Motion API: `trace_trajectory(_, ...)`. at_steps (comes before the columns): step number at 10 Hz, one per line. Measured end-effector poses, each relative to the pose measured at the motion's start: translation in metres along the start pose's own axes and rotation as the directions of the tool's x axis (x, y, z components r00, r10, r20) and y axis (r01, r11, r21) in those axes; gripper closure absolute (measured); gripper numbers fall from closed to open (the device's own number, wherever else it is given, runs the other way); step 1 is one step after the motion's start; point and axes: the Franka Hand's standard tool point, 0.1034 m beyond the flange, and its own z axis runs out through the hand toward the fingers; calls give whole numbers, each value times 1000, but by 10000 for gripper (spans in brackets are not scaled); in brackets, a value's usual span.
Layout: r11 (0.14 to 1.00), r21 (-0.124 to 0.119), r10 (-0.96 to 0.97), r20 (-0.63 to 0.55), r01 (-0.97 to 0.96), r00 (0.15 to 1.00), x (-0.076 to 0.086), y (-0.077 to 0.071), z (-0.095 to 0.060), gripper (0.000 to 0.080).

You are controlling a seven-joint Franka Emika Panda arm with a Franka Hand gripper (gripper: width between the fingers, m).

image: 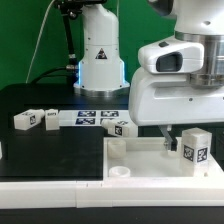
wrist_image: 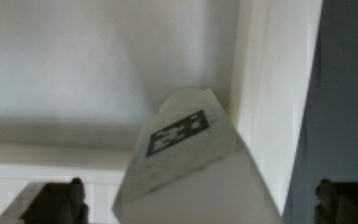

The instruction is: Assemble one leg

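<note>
The leg (image: 194,147) is seen standing upright at the near right of the desk in the exterior view, inside the large white tray-like panel (image: 140,160), close to that panel's right-hand rim. A black-and-white marker tag is shown on the leg's near face. The arm's white wrist housing (image: 175,85) is positioned directly above and slightly to the exterior view's left of the leg.

In the wrist view, the leg (wrist_image: 190,160) is framed between the two dark fingertips (wrist_image: 57,200), with clear space left on either side of it. The gripper (wrist_image: 202,205) is therefore held spread, and nothing is pinched. The tag on the leg is turned toward the camera there, and the panel's raised white wall (wrist_image: 274,70) is seen running just beside the leg.

Further back on the black desk (image: 40,100), two more legs (image: 27,119) are laid on their sides toward the left edge, and another (image: 119,127) lies near the middle. The marker board (image: 95,117) lies flat between them. A round socket (image: 121,171) is visible in the panel's near corner.
</note>
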Motion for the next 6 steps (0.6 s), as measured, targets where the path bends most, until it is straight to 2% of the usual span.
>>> trace_trajectory(3, 958, -11, -287, 3, 287, 958, 0, 5, 0, 151)
trace_trajectory(5, 950, -12, -312, 4, 312, 950, 0, 6, 0, 176)
trace_trajectory(6, 950, -12, -311, 4, 311, 950, 0, 6, 0, 350)
